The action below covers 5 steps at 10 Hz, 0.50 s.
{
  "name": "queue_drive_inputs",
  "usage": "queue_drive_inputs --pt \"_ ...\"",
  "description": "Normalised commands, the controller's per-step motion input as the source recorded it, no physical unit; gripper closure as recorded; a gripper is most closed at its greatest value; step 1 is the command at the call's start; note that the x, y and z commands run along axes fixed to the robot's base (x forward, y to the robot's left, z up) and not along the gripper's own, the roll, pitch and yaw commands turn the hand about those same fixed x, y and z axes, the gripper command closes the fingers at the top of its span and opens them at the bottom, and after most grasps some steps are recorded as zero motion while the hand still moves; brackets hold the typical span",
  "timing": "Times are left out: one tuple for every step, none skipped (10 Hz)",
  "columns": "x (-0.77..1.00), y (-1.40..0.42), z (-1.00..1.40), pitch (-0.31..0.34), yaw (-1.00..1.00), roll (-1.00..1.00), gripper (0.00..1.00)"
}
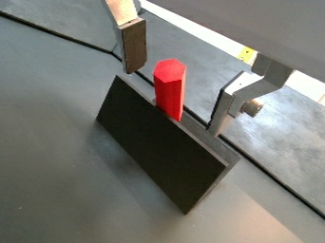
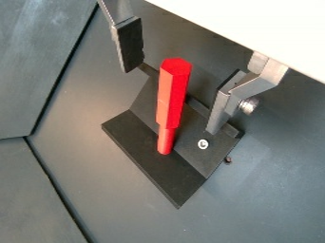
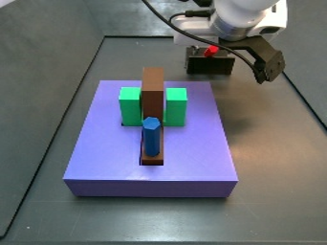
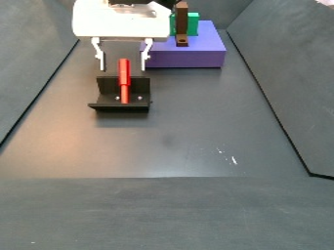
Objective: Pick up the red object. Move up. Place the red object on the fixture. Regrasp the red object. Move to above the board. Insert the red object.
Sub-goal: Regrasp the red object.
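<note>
The red object [image 1: 168,87] [image 2: 170,100] is a slim hexagonal peg leaning at a slant on the fixture [image 1: 159,142] [image 2: 146,140], against its dark upright wall. My gripper [image 1: 181,87] [image 2: 176,84] is open around the peg's upper part, with one finger on each side and a clear gap to both pads. In a side view the peg [image 4: 125,78] rises from the fixture [image 4: 120,101] between the two fingers of the gripper [image 4: 123,59]. From the opposite side the fixture's dark wall hides most of the peg. The board [image 3: 115,163] [image 4: 200,57] lies apart from the fixture.
On the board stand two green blocks [image 3: 130,105], a long brown bar [image 3: 153,96] and a blue peg [image 3: 151,136]. A black cable [image 3: 166,19] runs in front of the arm. Floor-panel seams [image 1: 76,43] cross the grey floor near the fixture.
</note>
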Motion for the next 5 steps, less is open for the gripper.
queue_drive_inputs --pt "0.0 0.0 -0.05 0.0 0.0 0.13 0.0" --pt "0.0 0.0 0.0 0.0 0.0 0.03 0.0" --pt "0.0 0.0 0.0 0.0 0.0 0.0 0.0" --pt "0.0 0.0 0.0 0.0 0.0 0.0 1.0" --pt "0.0 0.0 0.0 0.0 0.0 0.0 1.0"
